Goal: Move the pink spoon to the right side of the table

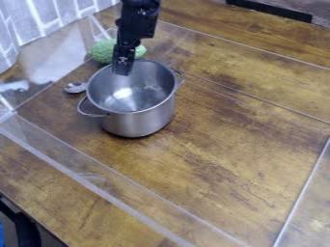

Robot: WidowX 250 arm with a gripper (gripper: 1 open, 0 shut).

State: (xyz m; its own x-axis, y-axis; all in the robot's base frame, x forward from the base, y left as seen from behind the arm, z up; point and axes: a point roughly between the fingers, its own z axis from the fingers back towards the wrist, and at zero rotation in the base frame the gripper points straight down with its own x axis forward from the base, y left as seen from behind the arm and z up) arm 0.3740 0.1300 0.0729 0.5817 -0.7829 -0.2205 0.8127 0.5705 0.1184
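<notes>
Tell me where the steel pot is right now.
In the camera view, the steel pot stands left of centre on the wooden table, just in front of the green item and below the gripper.

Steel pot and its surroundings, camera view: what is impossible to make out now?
- Pink spoon: cannot be identified in the camera view.
- Jaws: dark and small there; open or shut is unclear.
- Green item: partly hidden behind the arm.
- Table: cut off by the picture's edges.
</notes>
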